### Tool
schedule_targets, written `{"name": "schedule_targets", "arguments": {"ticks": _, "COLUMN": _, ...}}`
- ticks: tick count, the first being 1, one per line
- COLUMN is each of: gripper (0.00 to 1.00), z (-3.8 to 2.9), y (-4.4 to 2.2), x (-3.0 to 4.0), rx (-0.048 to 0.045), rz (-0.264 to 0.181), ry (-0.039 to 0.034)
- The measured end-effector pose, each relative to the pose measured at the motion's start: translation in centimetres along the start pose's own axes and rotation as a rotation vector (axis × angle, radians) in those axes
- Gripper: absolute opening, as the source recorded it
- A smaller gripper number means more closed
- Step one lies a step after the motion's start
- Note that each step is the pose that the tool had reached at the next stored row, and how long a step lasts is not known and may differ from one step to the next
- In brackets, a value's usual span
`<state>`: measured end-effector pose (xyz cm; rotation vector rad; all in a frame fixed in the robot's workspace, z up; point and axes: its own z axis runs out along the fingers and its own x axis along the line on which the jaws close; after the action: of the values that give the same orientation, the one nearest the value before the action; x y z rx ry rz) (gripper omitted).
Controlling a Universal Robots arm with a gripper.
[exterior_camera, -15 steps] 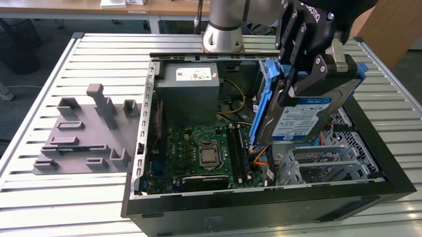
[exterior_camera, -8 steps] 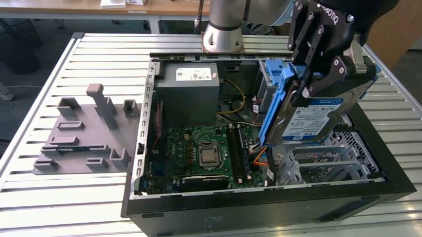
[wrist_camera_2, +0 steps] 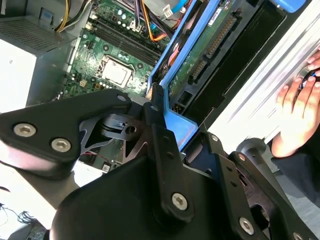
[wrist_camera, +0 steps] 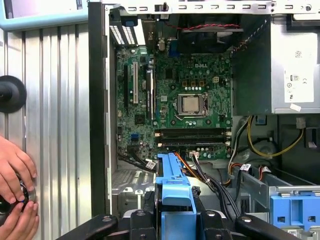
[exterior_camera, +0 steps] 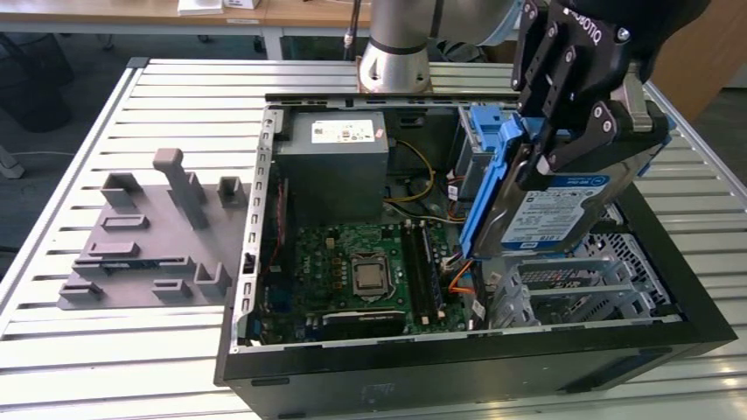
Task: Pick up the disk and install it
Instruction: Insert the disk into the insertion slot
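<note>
Blue plastic and silver metal sit in the grip: your claw (exterior_camera: 583,144) is clamped on the upper end of the disk (exterior_camera: 558,210). The disk hangs tilted beneath it, label outward, above the open computer case (exterior_camera: 467,363). The disk's lower end is over the metal drive cage (exterior_camera: 589,284); whether it touches the cage cannot be told. I judge it not yet seated.

To do this well, level out the tilt so both blue side rails (exterior_camera: 482,206) line up with the cage's guides. Lower slowly and straight, and let the rails do the guiding rather than forcing a corner in.

Mind the edges. The orange cables (exterior_camera: 457,271) lie below and beside the disk's lower corner, between it and the motherboard (exterior_camera: 350,262). Another blue carrier (exterior_camera: 496,131) stands close behind the claw. Your freest room looks to be straight above the claw.

In the first wrist view a person's hands (wrist_camera: 15,190) rest on the slatted table (wrist_camera: 55,100) outside the case wall, well apart from the claw.
</note>
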<state>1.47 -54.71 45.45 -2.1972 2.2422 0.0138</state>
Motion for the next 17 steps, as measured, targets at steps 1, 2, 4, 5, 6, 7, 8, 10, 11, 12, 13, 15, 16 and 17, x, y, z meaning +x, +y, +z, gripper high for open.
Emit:
{"name": "schedule_targets", "arguments": {"ticks": 1, "gripper": 0.36, "z": 0.00, "y": -0.01, "x": 0.07, "rx": 0.0000, "rz": 0.000, "ry": 0.0002}}
{"name": "schedule_targets", "arguments": {"ticks": 2, "gripper": 0.36, "z": 0.01, "y": -0.02, "x": 0.18, "rx": 0.0000, "rz": 0.000, "ry": 0.0003}}
{"name": "schedule_targets", "arguments": {"ticks": 4, "gripper": 0.36, "z": 0.02, "y": -0.04, "x": 0.41, "rx": -0.0001, "rz": 0.000, "ry": 0.0004}}
{"name": "schedule_targets", "arguments": {"ticks": 5, "gripper": 0.36, "z": 0.02, "y": -0.06, "x": 0.56, "rx": -0.0001, "rz": 0.000, "ry": 0.0005}}
{"name": "schedule_targets", "arguments": {"ticks": 6, "gripper": 0.36, "z": 0.03, "y": -0.10, "x": 0.72, "rx": -0.0001, "rz": 0.000, "ry": 0.0005}}
{"name": "schedule_targets", "arguments": {"ticks": 7, "gripper": 0.36, "z": 0.04, "y": -0.15, "x": 0.87, "rx": -0.0001, "rz": 0.000, "ry": 0.0004}}
{"name": "schedule_targets", "arguments": {"ticks": 8, "gripper": 0.36, "z": 0.04, "y": -0.21, "x": 0.97, "rx": -0.0003, "rz": 0.000, "ry": 0.0004}}
{"name": "schedule_targets", "arguments": {"ticks": 10, "gripper": 0.36, "z": 0.05, "y": -0.44, "x": 1.05, "rx": -0.0004, "rz": 0.000, "ry": 0.0003}}
{"name": "schedule_targets", "arguments": {"ticks": 11, "gripper": 0.36, "z": 0.07, "y": -0.58, "x": 1.06, "rx": -0.0004, "rz": 0.000, "ry": 0.0002}}
{"name": "schedule_targets", "arguments": {"ticks": 12, "gripper": 0.36, "z": 0.07, "y": -0.74, "x": 1.06, "rx": -0.0004, "rz": 0.000, "ry": 0.0003}}
{"name": "schedule_targets", "arguments": {"ticks": 13, "gripper": 0.36, "z": 0.08, "y": -0.86, "x": 1.06, "rx": -0.0005, "rz": 0.000, "ry": 0.0004}}
{"name": "schedule_targets", "arguments": {"ticks": 15, "gripper": 0.36, "z": 0.08, "y": -0.92, "x": 1.07, "rx": -0.0005, "rz": 0.000, "ry": 0.0005}}
{"name": "schedule_targets", "arguments": {"ticks": 16, "gripper": 0.36, "z": 0.08, "y": -0.92, "x": 1.07, "rx": -0.0005, "rz": 0.000, "ry": 0.0004}}
{"name": "schedule_targets", "arguments": {"ticks": 17, "gripper": 0.36, "z": 0.09, "y": -0.92, "x": 1.07, "rx": -0.0005, "rz": 0.000, "ry": 0.0003}}
